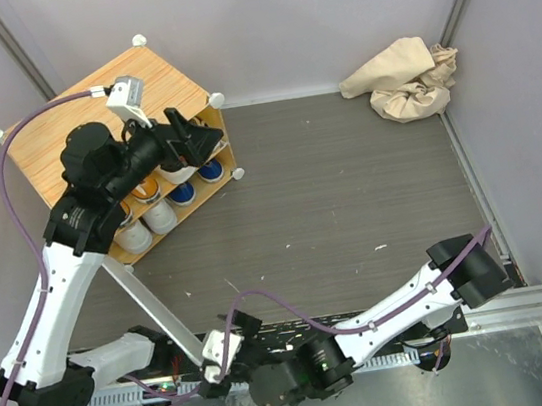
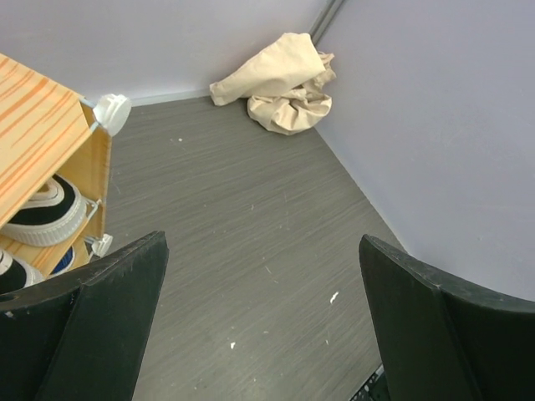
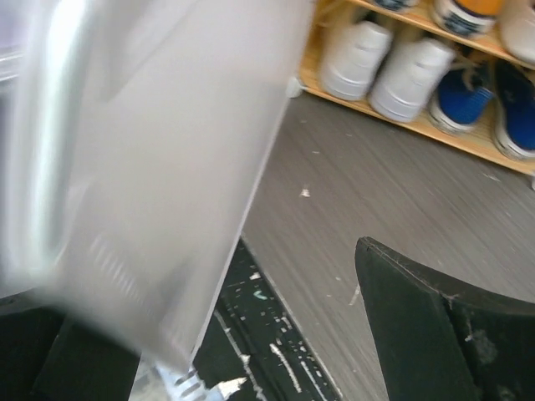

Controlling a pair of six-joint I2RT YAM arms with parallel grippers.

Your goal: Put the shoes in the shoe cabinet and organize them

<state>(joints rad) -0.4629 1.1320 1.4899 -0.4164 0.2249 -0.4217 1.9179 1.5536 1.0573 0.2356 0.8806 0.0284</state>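
The shoe cabinet [image 1: 98, 121] stands at the far left, its wood-grain top up and its open front facing the floor. White sneakers [image 1: 160, 217], blue sneakers [image 1: 182, 193] and an orange shoe [image 1: 145, 190] sit on its shelves. My left gripper [image 1: 191, 138] hovers at the cabinet's front right corner, open and empty [image 2: 259, 317]. A black shoe with a white sole [image 2: 46, 215] lies on the shelf to its left. My right gripper [image 1: 239, 321] is low near the front rail, open and empty [image 3: 251, 334]. It faces the white shoes [image 3: 389, 63] and blue shoes [image 3: 468, 104].
A white panel [image 1: 149, 301] slants from the cabinet's near corner down to the front rail and fills the left of the right wrist view [image 3: 142, 167], blurred. A crumpled beige cloth [image 1: 405, 78] lies in the far right corner. Grey walls close in the floor.
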